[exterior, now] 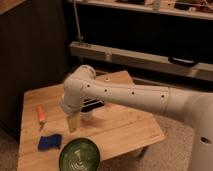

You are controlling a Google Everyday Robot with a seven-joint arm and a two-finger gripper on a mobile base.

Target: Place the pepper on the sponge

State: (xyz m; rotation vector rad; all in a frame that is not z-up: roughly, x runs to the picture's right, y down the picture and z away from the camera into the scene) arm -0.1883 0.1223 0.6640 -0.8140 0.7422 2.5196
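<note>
Pepper [41, 114] flat on bench [125, 130] near the left edge, close to sponge [50, 142] but not on it; placing left to do. Pincer [73, 122] spread wide, empty, hanging just right of both. Bowl [80, 156] crowding the near edge beside sponge; open room mid-bench.

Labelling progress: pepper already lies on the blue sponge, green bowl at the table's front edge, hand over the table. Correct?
No. The camera view shows the pepper lying on the bare table, behind the blue sponge and apart from it. The green bowl is at the front edge, and the hand hangs over the table, beside the pepper.
</note>
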